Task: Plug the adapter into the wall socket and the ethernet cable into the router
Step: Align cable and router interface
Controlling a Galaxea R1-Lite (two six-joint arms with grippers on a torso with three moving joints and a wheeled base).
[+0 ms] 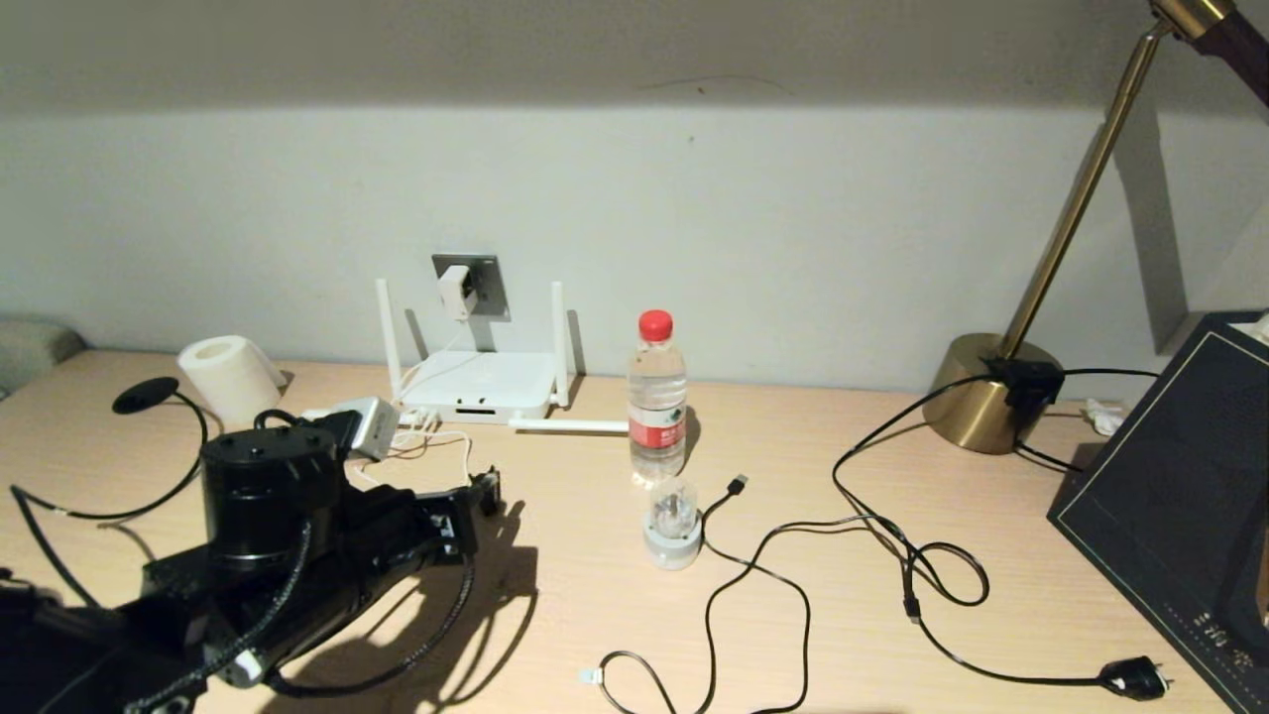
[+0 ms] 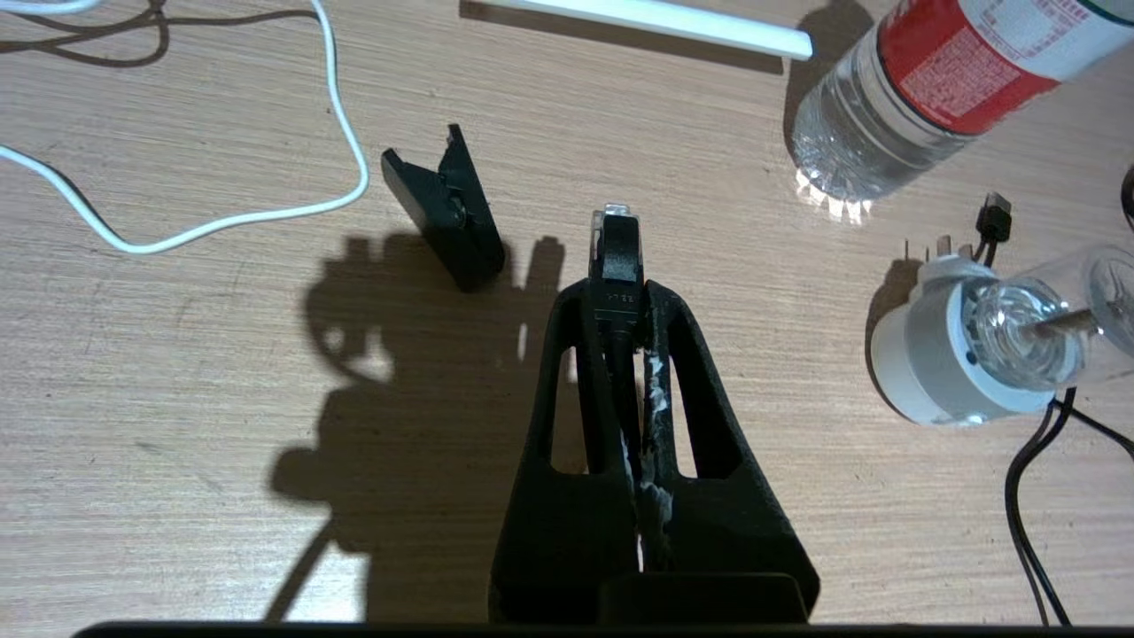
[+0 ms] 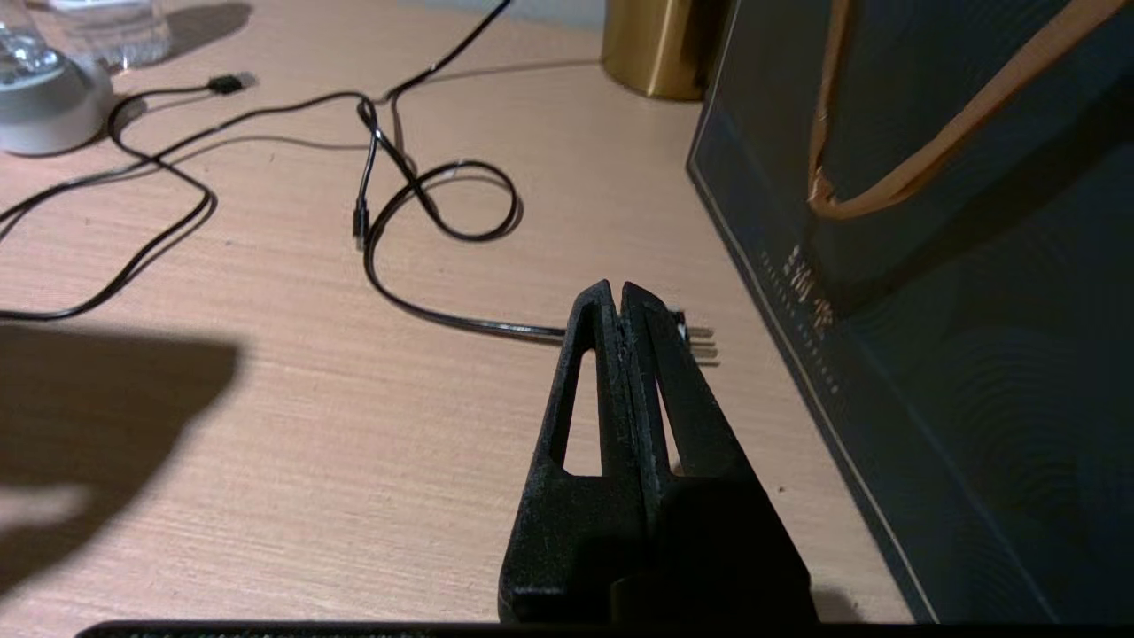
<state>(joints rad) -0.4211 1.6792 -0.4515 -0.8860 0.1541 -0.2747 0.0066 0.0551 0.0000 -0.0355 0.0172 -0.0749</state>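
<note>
With the adapter (image 1: pixel 455 291) already in the wall socket (image 1: pixel 480 285), left pincer (image 2: pixel 617 266) shut on the ethernet cable (image 2: pixel 616 252) plug near the router (image 1: pixel 481 386); slim grip, plug could twist and miss the port.

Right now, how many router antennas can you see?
3. Two stand upright, one at the left side of the router and one at its right; a third lies flat on the desk toward the water bottle. A fourth may be hidden.
</note>
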